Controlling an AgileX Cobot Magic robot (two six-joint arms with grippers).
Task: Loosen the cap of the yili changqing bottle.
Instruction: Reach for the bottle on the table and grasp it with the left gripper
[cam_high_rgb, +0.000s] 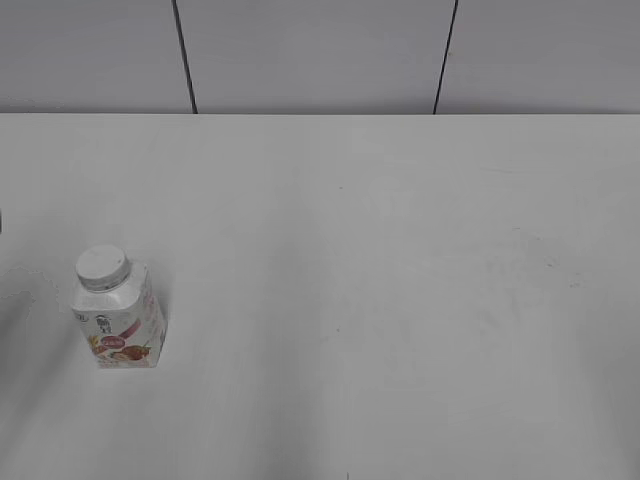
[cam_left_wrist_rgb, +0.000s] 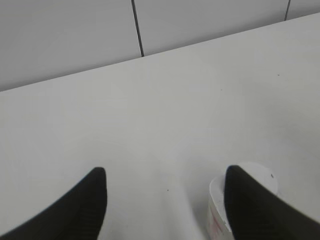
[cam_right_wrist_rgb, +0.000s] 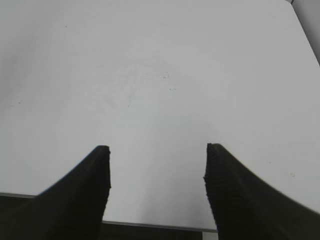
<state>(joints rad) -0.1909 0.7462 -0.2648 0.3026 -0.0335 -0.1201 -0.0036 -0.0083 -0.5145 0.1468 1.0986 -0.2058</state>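
Observation:
The yili changqing bottle (cam_high_rgb: 121, 318) stands upright at the near left of the white table (cam_high_rgb: 380, 300), with its white cap (cam_high_rgb: 102, 266) on top. Neither arm shows in the exterior view. In the left wrist view my left gripper (cam_left_wrist_rgb: 165, 175) is open above bare table. The bottle (cam_left_wrist_rgb: 216, 215) and its cap (cam_left_wrist_rgb: 260, 172) peek out from behind the right finger, outside the gap. My right gripper (cam_right_wrist_rgb: 156, 149) is open over the table's near edge with nothing between its fingers.
A grey panelled wall (cam_high_rgb: 320, 50) runs behind the table's far edge. The table's near edge (cam_right_wrist_rgb: 150, 223) shows below the right gripper, with dark space under it.

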